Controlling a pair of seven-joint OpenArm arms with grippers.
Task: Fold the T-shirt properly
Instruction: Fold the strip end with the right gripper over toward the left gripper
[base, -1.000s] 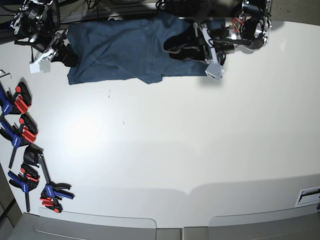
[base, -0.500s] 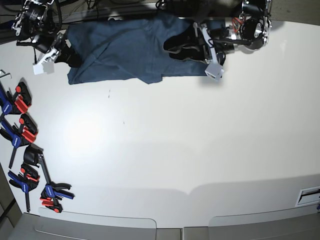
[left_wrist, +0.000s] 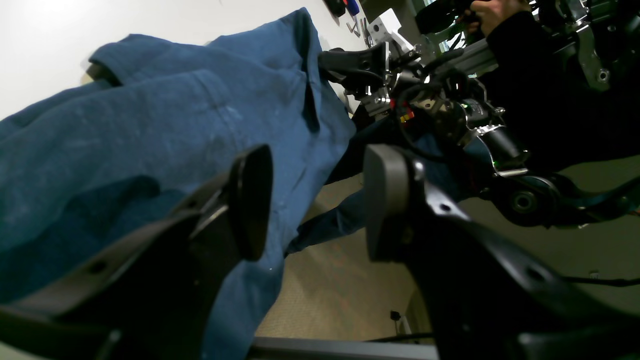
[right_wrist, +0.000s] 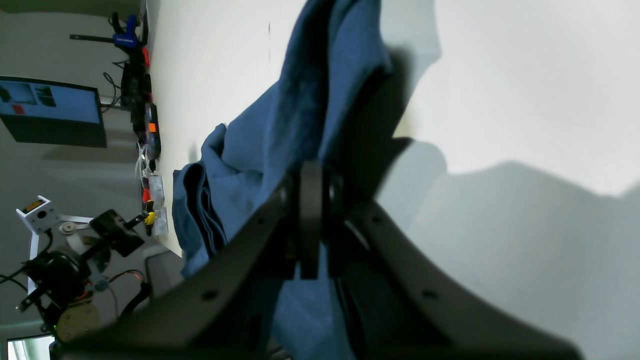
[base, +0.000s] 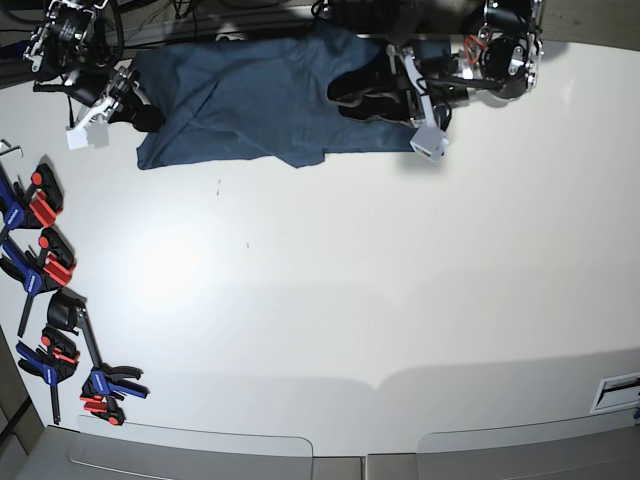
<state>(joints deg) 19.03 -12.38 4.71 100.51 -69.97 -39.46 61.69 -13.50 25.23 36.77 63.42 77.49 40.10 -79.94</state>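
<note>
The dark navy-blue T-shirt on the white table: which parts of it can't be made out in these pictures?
- Dark navy-blue T-shirt, base view: the far part runs past the white table edge; the left arm covers its right end.
- Left wrist view: the open left gripper blocks the near cloth, which hangs over the edge.
- Right wrist view: the shut right gripper hides the cloth at its fingers; whether they pinch it is unclear.
- Neck label: not visible anywhere.

a robotics lab or workshop: a plain white table (base: 330, 300) with blue-and-red clamps (base: 45, 265) along its edge, 2 arms mounted at the far side, loose cables, a monitor (right_wrist: 52, 112) and carpeted floor (left_wrist: 345, 295).
</note>
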